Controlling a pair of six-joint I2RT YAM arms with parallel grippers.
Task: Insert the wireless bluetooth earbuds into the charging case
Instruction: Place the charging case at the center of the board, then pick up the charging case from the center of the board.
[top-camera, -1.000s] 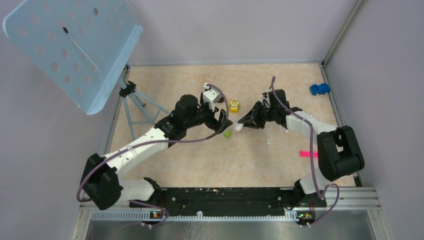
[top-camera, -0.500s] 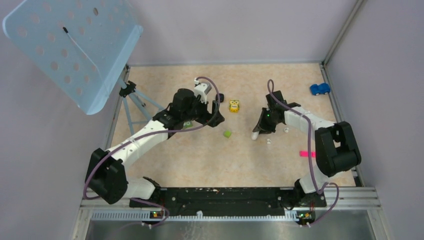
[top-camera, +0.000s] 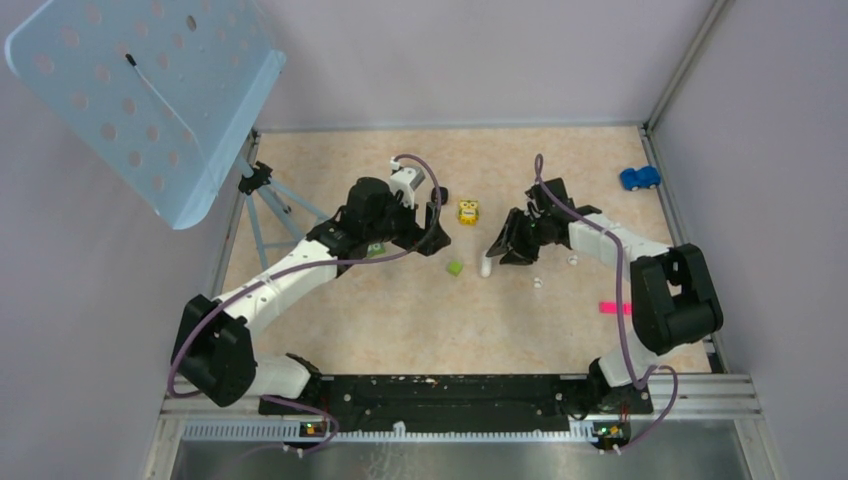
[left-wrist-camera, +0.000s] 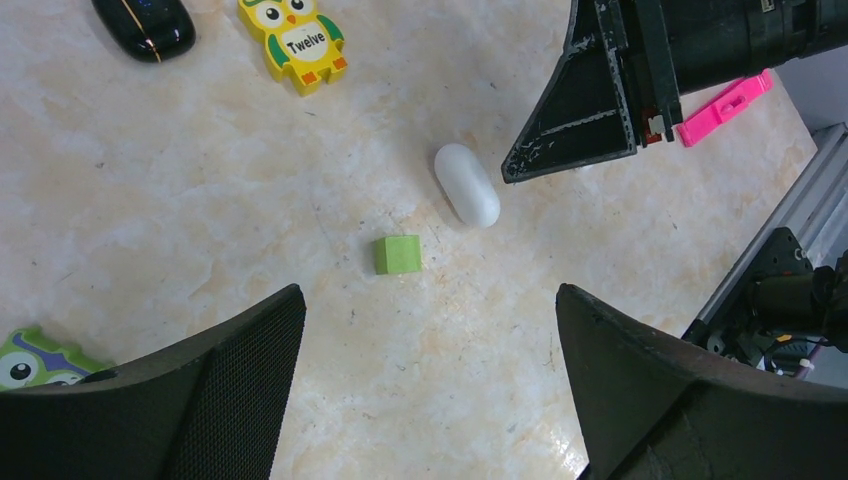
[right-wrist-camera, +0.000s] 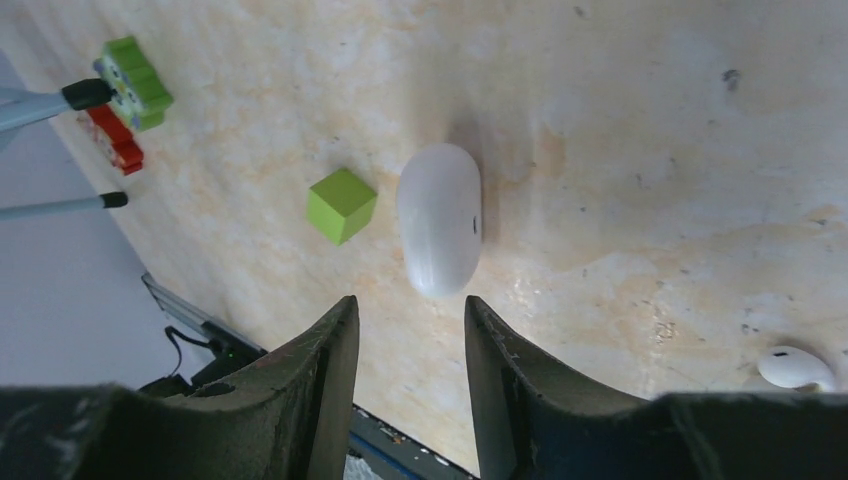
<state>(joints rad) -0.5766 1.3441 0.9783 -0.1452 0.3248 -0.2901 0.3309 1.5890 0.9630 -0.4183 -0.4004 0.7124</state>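
Note:
The charging case is a shut white pill-shaped shell lying flat on the table, also seen in the top view and the left wrist view. My right gripper is open, and the case lies just beyond its fingertips, free of them. One white earbud lies to the case's right. In the top view two small white earbuds lie near the right arm. My left gripper hangs wide open and empty above the table, near the green cube.
A yellow owl tile and a black glossy oval lie beyond the cube. A green owl tile sits under the left arm. A pink clip, a blue toy car and a tripod stand round the edges.
My right gripper has opened and let go of the case, which now lies on the table. The left arm drew back to the left within the last second and has since stayed put.

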